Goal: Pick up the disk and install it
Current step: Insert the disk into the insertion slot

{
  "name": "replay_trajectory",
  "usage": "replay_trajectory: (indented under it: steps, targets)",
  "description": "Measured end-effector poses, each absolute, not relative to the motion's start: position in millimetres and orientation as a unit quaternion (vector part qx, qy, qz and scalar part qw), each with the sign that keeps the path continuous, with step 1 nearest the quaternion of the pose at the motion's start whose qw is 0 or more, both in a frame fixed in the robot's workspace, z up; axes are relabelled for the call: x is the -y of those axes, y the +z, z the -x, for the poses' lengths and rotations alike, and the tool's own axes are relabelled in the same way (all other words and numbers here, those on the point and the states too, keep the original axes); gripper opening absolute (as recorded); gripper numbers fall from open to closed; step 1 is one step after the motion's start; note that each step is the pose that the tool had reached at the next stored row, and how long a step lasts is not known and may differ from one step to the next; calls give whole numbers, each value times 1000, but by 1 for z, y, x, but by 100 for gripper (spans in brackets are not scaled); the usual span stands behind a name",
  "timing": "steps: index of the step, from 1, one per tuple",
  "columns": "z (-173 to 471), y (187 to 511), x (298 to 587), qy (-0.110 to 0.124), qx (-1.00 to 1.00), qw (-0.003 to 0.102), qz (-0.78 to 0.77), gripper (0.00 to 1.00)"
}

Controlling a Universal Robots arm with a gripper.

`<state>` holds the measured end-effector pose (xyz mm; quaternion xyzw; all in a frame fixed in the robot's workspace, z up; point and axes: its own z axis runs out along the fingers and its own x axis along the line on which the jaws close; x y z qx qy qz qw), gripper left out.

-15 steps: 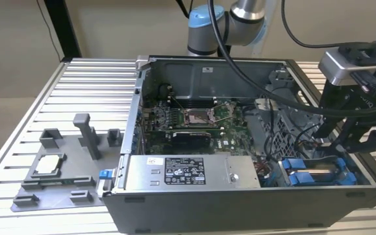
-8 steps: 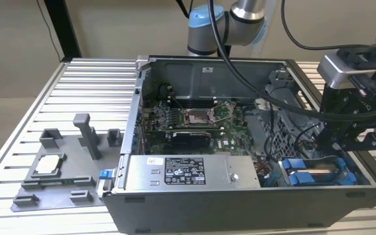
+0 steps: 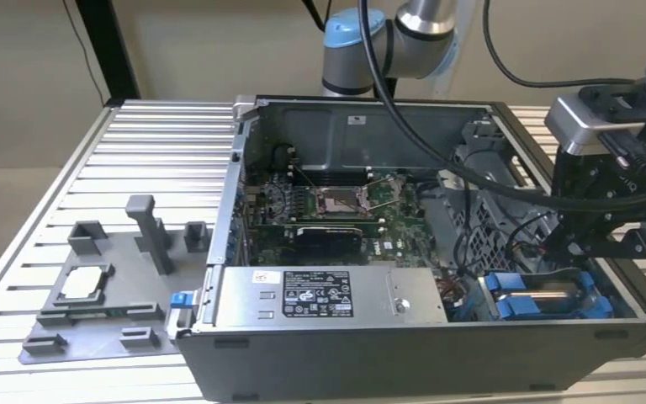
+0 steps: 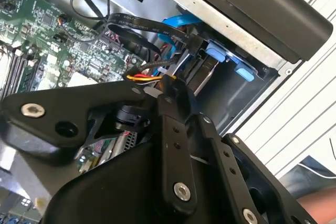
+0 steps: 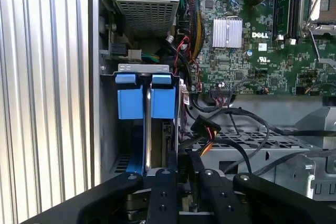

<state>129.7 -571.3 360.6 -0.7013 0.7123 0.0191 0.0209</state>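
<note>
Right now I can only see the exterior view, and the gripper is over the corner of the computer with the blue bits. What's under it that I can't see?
Observer: In the first wrist view, the gripper hangs right over the bay. There the disk shows two blue tabs side by side, tucked under a small silver bracket.
Operator: Is anything sitting next to those tabs?
Observer: Yes. A black plug with yellow and red wires lies just beside the bay, between it and the green circuit board.
</note>
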Motion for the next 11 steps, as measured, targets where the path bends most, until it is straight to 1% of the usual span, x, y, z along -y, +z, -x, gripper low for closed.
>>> replay_trajectory:
  steps: [7, 9, 11]
  targets:
    - [-131, 362, 571, 20, -712, 19, 701, 0]
    - [-133, 362, 571, 18, -712, 15, 701, 0]
    - [-134, 361, 571, 12, -713, 9, 701, 0]
